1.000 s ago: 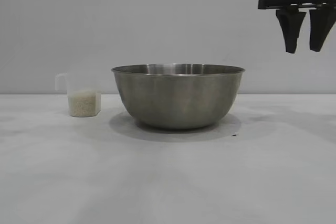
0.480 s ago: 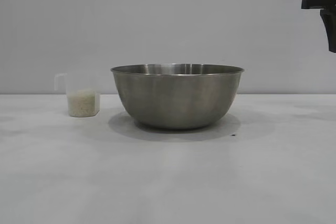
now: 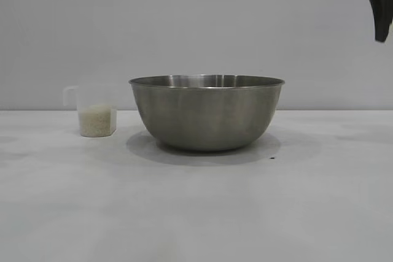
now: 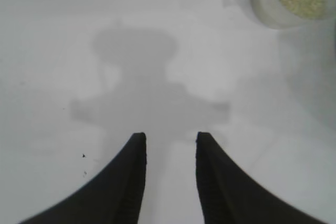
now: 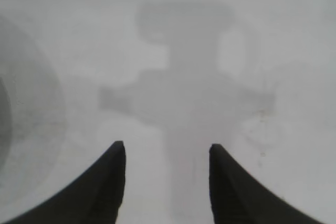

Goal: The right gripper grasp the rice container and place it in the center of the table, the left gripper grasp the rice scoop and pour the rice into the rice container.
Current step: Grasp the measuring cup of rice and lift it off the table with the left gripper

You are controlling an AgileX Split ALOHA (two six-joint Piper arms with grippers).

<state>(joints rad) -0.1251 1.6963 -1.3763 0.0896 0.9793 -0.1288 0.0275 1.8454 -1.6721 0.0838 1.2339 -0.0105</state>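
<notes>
A steel bowl [image 3: 207,113] is seen standing upright at the middle of the white table [image 3: 196,213], its shadow pooled beneath it. Just to its left in the exterior view, apart from it, a small clear scoop [image 3: 93,112] is set upright, roughly half filled with rice [image 3: 97,120], its handle turned away from the bowl.

The right gripper [image 5: 167,153] is held high at the upper right edge of that view, well apart from the bowl and above table level; its fingers [image 5: 109,182] are spread with nothing between them, and only its own shadow is cast on the bare table below. A curved edge of the bowl is glimpsed at the side of the right wrist view.

The left gripper [image 4: 170,142] is poised over bare table, pointed steeply downward, its fingers parted and empty. The scoop is caught near a corner of its wrist view, untouched.
</notes>
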